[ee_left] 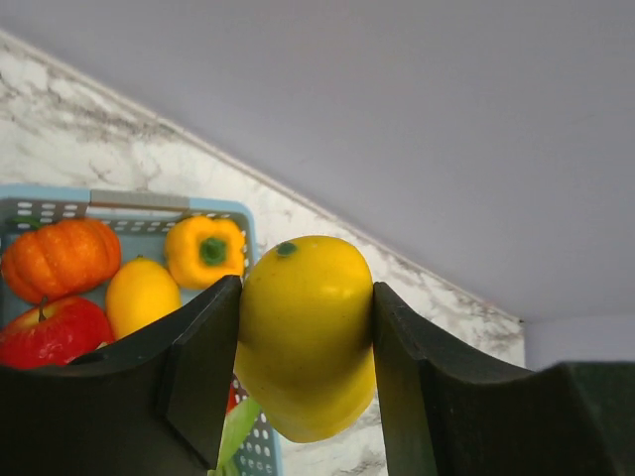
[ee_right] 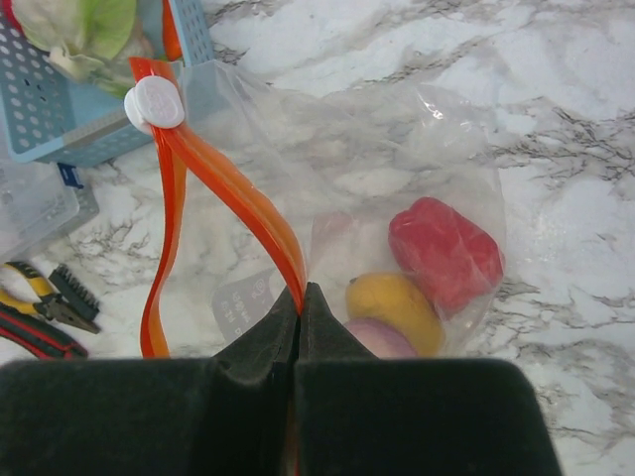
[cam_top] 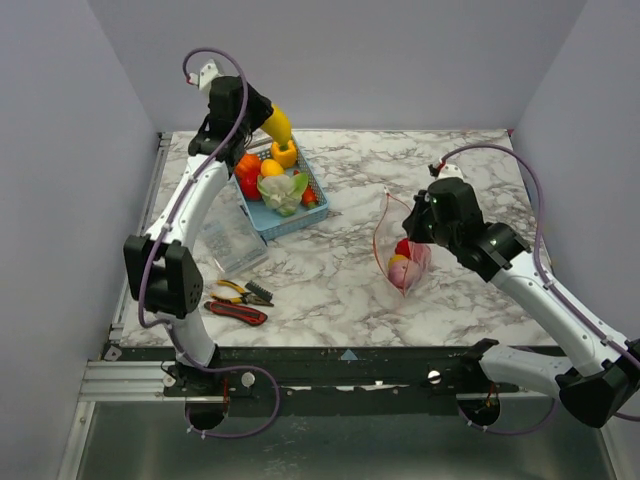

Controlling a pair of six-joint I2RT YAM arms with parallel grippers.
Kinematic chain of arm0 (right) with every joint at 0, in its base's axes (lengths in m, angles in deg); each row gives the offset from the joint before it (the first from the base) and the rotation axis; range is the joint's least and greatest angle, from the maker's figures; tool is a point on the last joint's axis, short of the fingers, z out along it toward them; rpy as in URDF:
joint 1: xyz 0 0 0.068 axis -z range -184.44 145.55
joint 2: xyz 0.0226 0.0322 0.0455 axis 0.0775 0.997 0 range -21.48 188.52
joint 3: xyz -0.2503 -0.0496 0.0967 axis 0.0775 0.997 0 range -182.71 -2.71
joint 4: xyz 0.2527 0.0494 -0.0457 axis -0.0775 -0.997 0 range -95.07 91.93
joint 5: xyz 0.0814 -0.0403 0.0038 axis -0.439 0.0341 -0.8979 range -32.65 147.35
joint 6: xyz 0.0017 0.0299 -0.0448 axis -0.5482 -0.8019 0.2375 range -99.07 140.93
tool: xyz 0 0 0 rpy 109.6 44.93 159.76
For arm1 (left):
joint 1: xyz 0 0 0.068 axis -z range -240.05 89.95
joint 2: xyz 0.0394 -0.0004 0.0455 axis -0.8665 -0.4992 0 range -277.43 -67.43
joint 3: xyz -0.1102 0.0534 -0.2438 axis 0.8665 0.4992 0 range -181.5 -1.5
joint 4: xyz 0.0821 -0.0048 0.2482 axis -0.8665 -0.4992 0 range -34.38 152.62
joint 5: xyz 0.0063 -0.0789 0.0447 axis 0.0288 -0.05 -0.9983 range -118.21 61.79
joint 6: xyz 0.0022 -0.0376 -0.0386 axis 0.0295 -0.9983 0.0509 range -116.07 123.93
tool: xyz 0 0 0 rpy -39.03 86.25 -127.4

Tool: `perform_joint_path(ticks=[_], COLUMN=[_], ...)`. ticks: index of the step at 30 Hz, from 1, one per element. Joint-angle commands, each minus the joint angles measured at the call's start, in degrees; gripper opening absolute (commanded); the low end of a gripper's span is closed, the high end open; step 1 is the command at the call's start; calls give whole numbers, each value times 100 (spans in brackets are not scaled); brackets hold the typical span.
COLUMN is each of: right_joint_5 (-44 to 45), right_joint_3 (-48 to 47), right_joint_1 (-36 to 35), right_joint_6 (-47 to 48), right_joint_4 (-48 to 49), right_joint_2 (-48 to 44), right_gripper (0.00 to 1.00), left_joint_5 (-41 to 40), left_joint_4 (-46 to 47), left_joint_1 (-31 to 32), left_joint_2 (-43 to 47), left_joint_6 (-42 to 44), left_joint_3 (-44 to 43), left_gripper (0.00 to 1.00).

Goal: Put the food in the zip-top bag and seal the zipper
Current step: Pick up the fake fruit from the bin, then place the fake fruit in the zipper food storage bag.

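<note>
Where the left gripper [ee_left: 306, 337] is: raised over the far end of the blue basket [ee_left: 149, 230], which lies below and to the left of the fingers.
Left gripper, state: clamped on a yellow fruit [ee_left: 303, 337]; both finger pads press its sides, the green-dotted end points away from the wrist, and the lower end bulges out past the fingers.
Food in the basket: orange pumpkin [ee_left: 60, 258], yellow pepper [ee_left: 203, 250], lemon [ee_left: 141, 295] and red apple [ee_left: 50, 332], all left of the left finger; a green cabbage [cam_top: 282, 190] at the basket's near end.
Right gripper [ee_right: 300, 297], state: jaws pressed together, pinching the orange zipper [ee_right: 233, 193] where one strip runs in between the tips.
Zipper: mouth parted, two strips spreading apart away from the tips and meeting at a white slider [ee_right: 155, 102] ahead and to the left.
Bag [ee_right: 446, 129]: clear, lying ahead and to the right of the right gripper, on the marble table [cam_top: 470, 165].
Food in the bag: red piece [ee_right: 444, 253], yellow piece [ee_right: 392, 307] and pale purple piece [ee_right: 382, 340], bunched just right of the fingertips.
Basket from the right gripper: ahead, far left, just beyond the slider.
Loose items: pliers [cam_top: 240, 292], red-handled cutter [cam_top: 237, 312] and a clear packet [cam_top: 232, 240], near the left arm's base.
</note>
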Motion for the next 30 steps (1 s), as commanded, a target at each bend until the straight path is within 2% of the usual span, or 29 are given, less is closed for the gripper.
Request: perform_joint_path(ticks=[1, 6, 11, 14, 18, 22, 25, 30], right_joint_5=[-632, -1439, -1452, -1403, -1335, -1452, -1847, -2198], right_joint_3=[-367, -267, -358, -345, -306, -416, -546, -645], right_joint_1=[27, 26, 27, 26, 26, 25, 25, 25], right_joint_6=[-385, -767, -796, -716, -670, -756, -905, -1101], right_joint_4=[-109, 113, -42, -105, -69, -70, -56, 2], right_joint_2=[164, 143, 282, 425, 472, 455, 418, 380], right_gripper=[0, 0, 0, 0, 0, 0, 0, 0], left_joint_5=[269, 1434, 2906, 3629, 3942, 3931, 3911, 3895], left_joint_4=[167, 1624, 3499, 4225, 4702, 5347, 6226, 7398], left_joint_1=[-16, -8, 201, 648, 1818, 2626, 2985, 3304], left_joint_2=[926, 2403, 3730, 4280, 4788, 5050, 5072, 4607], left_joint_6=[318, 533, 212, 379, 1283, 2181, 2715, 3015], left_joint_3=[560, 2270, 4078, 4635, 5050, 5505, 5969, 6424], left_gripper=[0, 0, 0, 0, 0, 0, 0, 0])
